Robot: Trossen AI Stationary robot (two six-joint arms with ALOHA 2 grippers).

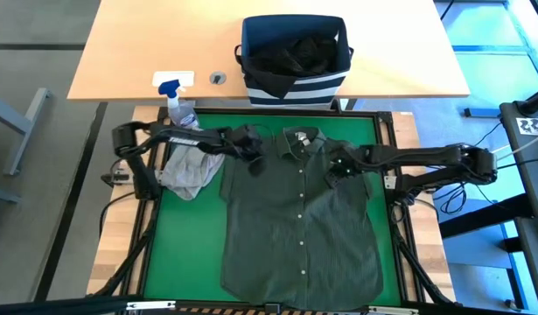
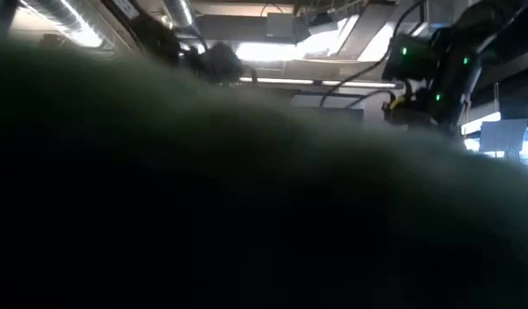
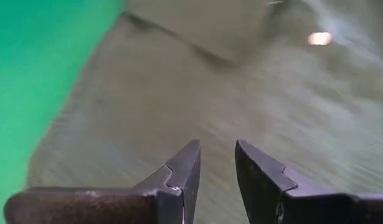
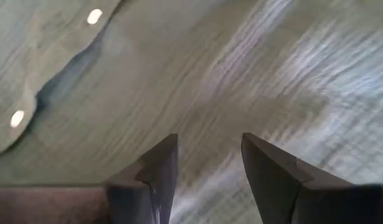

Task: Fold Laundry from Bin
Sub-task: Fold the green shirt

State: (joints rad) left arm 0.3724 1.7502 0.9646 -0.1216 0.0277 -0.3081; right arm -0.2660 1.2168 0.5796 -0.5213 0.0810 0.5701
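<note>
High view: I see the dark olive shirt [image 1: 299,219] spread flat, buttons up, on the green mat [image 1: 185,245], collar toward 12 o'clock. My left pincer [image 1: 251,144] sits at the shirt's shoulder at about 10 o'clock, my right pincer [image 1: 338,166] at the opposite shoulder at about 2 o'clock. A light grey garment [image 1: 192,168] lies crumpled at the mat's 9 o'clock edge, partly under the left arm. The striped bin [image 1: 295,59] stands on the desk [image 1: 129,44] at 12 o'clock, with black cloth [image 1: 295,51] inside. A spray bottle [image 1: 177,101] lies beside the grey garment.

Low view: dark cloth blocks nearly everything; only my arms and ceiling fixtures show above.

Left wrist view: the fingers [image 3: 185,171] stand slightly apart over olive fabric, gripping nothing visible.

Right wrist view: the fingers [image 4: 160,168] are parted above the fabric; whether they touch it I cannot tell.
</note>
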